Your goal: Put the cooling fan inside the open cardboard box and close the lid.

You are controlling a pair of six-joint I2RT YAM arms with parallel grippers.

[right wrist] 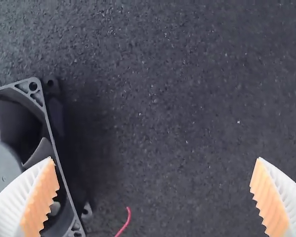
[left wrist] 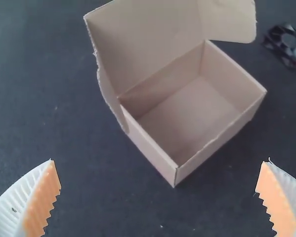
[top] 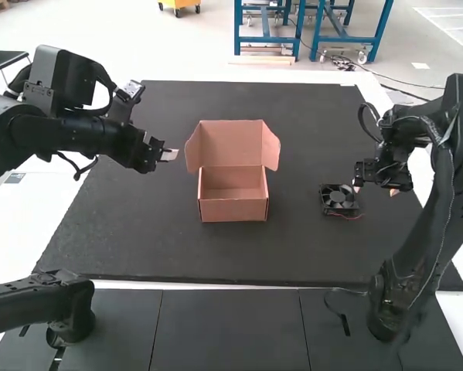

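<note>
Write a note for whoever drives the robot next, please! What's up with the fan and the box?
Arms: left gripper open, empty, hovering left of the cardboard box. The right gripper is open, empty, over the cooling fan's right edge.
Things: box mid-mat, empty, lid standing open. Fan flat on the mat, right of the box.
Done: nothing yet.
Left: grab fan, drop it in, close lid.

The fixed camera looks down from the near side over the whole mat (top: 123,232), sharing box (left wrist: 187,113) and fan (left wrist: 287,43) with the closer left-wrist camera, while the right-wrist camera hangs closest above the fan's edge.
</note>
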